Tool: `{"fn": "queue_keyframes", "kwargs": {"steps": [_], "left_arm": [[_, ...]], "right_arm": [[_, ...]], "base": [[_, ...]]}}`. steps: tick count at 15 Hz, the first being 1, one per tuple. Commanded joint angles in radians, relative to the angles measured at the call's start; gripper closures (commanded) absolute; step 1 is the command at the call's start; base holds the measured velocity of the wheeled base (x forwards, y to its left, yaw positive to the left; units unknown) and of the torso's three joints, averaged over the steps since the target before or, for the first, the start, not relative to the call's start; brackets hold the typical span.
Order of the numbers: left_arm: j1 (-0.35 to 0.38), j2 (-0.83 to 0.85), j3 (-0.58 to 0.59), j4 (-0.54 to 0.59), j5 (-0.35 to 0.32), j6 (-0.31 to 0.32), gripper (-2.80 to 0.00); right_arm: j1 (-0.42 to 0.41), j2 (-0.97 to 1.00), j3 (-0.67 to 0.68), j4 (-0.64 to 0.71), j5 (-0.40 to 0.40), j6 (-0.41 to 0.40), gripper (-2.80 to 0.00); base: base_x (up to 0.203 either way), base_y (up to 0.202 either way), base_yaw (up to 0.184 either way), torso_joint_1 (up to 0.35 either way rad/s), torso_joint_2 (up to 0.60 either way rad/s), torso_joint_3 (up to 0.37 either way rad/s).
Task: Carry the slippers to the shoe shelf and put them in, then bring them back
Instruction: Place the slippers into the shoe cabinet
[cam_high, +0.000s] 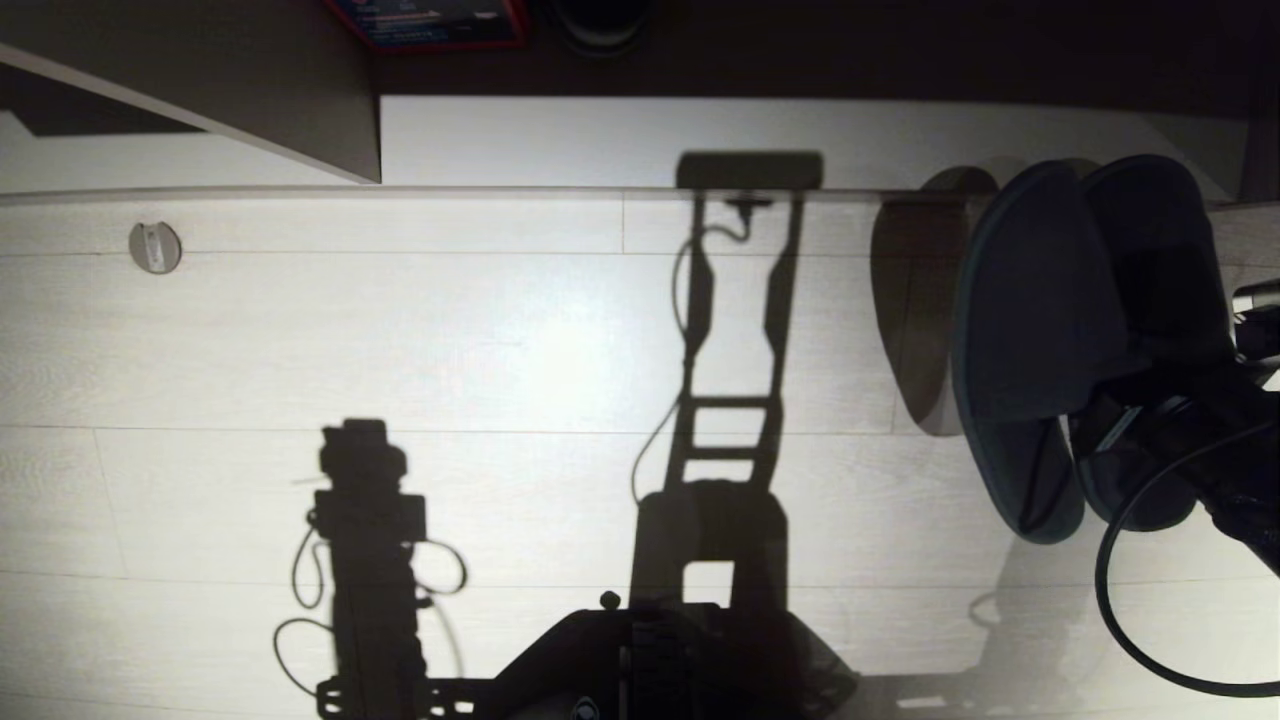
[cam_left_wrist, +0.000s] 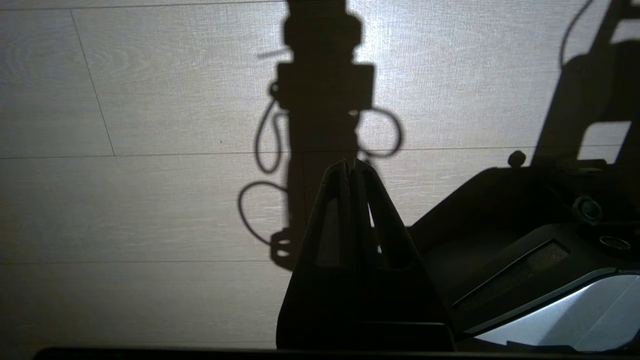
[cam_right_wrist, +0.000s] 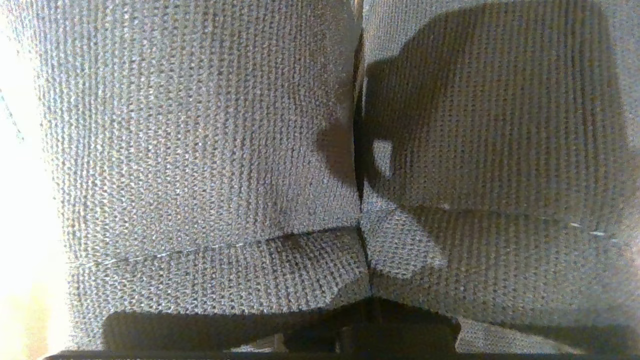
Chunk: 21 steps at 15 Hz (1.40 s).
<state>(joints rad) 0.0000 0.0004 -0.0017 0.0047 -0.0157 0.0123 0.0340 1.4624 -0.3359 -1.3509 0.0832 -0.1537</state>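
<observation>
Head view: my right jaws (cam_high: 1120, 400) pinch the slippers (cam_high: 1040, 340) in the air over the floor (cam_high: 500, 330), by the shelf (cam_high: 700, 140); a soft fold could slip.
Left wrist: left jaws (cam_left_wrist: 350, 170) pressed together, parked.
Right wrist: slipper knit (cam_right_wrist: 200, 150); no writing readable.

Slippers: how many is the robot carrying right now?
2: the slippers hang side by side, off the floor, pinched together in the right gripper; the nearer one partly hides the other.
</observation>
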Motion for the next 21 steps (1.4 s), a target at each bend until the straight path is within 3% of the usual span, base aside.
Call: {"fn": "queue_keyframes", "kwargs": {"steps": [1, 21], "left_arm": [[0.0, 0.0, 0.0, 0.0, 0.0, 0.0, 0.0], [0.0, 0.0, 0.0, 0.0, 0.0, 0.0, 0.0]], "right_arm": [[0.0, 0.015, -0.014, -0.01, 0.001, -0.001, 0.0], [-0.057, 0.209, -0.422, -0.006, -0.001, 0.039, 0.0]], "base": [[0.0, 0.0, 0.0, 0.0, 0.0, 0.0], [0.0, 0.0, 0.0, 0.0, 0.0, 0.0]]}}
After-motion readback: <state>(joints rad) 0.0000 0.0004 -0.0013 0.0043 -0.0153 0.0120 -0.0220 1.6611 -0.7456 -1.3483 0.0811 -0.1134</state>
